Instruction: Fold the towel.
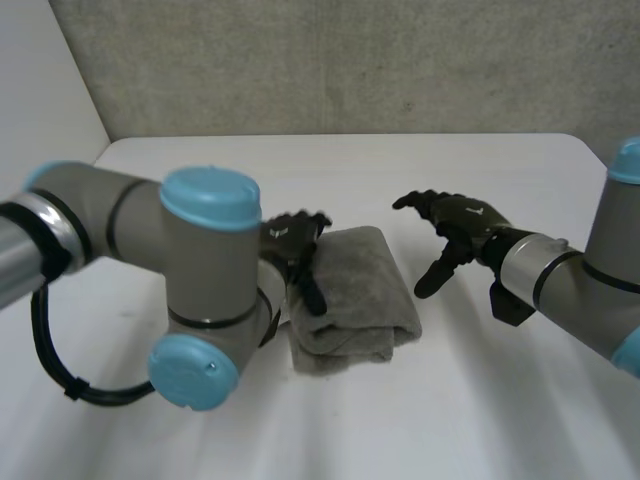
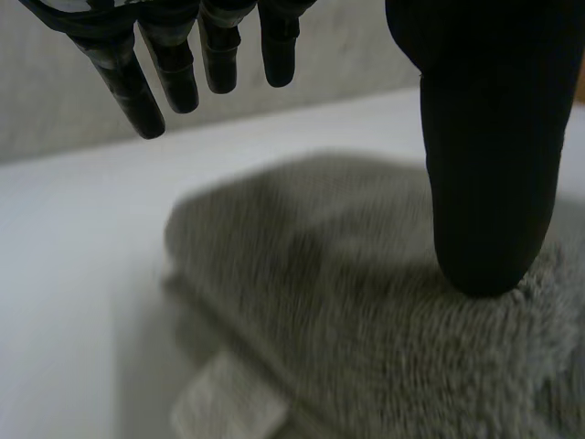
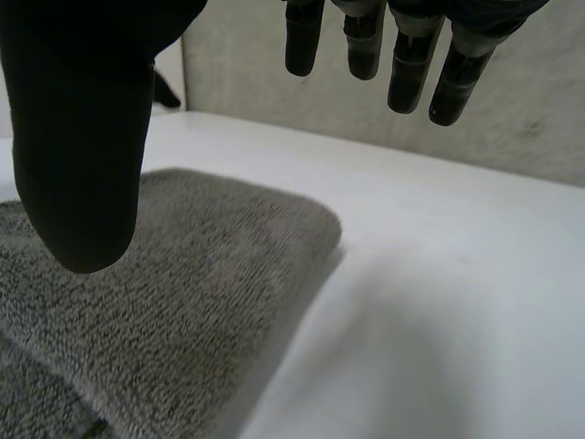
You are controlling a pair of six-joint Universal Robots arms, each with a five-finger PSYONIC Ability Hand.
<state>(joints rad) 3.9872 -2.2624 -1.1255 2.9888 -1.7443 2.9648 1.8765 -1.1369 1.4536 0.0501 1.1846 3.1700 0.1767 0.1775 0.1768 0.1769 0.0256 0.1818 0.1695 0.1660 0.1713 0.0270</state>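
A grey towel (image 1: 355,300) lies folded into a thick bundle on the white table (image 1: 400,170). My left hand (image 1: 297,248) is at the towel's left edge, fingers straight. In the left wrist view its thumb (image 2: 484,174) hangs just over the towel (image 2: 347,302) while its fingers (image 2: 183,64) hang above the cloth, open. My right hand (image 1: 455,228) hovers to the right of the towel, open and apart from it. In the right wrist view its thumb (image 3: 82,165) hangs over the towel (image 3: 174,302) and its fingers (image 3: 393,50) are spread above bare table.
A white label (image 2: 228,407) sticks out of the towel's lower fold. The table's far edge meets a grey wall (image 1: 350,60). My left arm's elbow (image 1: 205,300) stands in front of the towel's left side.
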